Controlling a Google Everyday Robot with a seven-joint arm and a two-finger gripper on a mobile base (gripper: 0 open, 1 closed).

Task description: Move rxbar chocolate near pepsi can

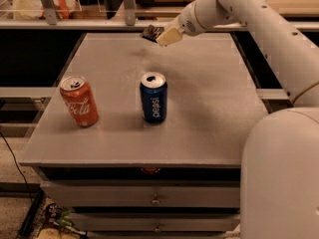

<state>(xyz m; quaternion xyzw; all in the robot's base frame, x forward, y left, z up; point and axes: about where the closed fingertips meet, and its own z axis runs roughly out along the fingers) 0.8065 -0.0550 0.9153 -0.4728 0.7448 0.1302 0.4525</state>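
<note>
Hand (162, 35) holds rxbar chocolate (151, 32) above table (214, 113), long axis pointing left.

Dim, warm overhead light fell on the bench (214, 113); the hand (162, 35), gripping the rxbar chocolate (151, 32) above its far edge, looked pale, and the pepsi can (153, 103) gleamed on top.

White glossy arm (259, 14), rounded bulky segments, dark seam rings at joints, cream jaws over the table's (209, 108) far edge.
</note>
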